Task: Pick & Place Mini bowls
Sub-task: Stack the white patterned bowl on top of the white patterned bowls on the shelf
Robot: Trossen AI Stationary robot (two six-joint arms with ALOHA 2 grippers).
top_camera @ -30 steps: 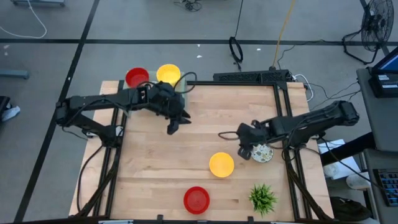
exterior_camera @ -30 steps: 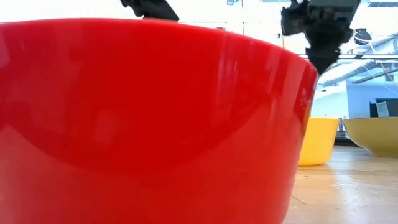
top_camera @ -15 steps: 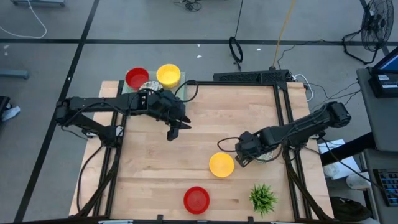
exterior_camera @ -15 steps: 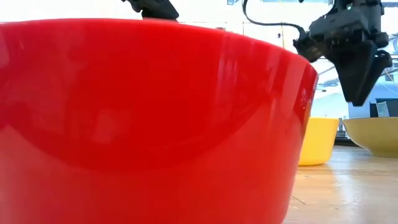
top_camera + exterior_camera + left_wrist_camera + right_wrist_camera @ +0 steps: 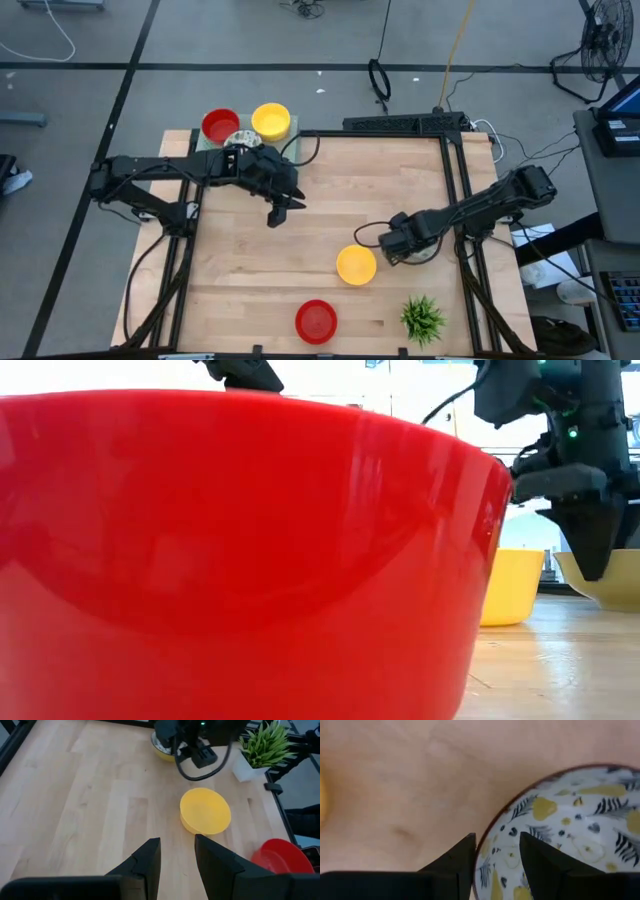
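- The wooden surface (image 5: 250, 260) carries the loose bowls toward its right and near side: a yellow bowl (image 5: 356, 265) mid-right, a red bowl (image 5: 316, 320) at the near edge, a small plant (image 5: 422, 317) by the near right corner; a red (image 5: 220, 125) and a yellow bowl (image 5: 270, 121) sit off the far left corner.
- The right gripper (image 5: 398, 243) hangs directly over the patterned bowl (image 5: 560, 830), just right of the yellow bowl; its fingers (image 5: 452, 862) are spread and straddle the bowl's rim, one outside, one inside.
- The coming move looks like a straight drop and pinch on that rim.
- Room is tight: the yellow bowl lies just beside.
- The left gripper (image 5: 277, 211), spread and empty, waits well apart over bare surface.
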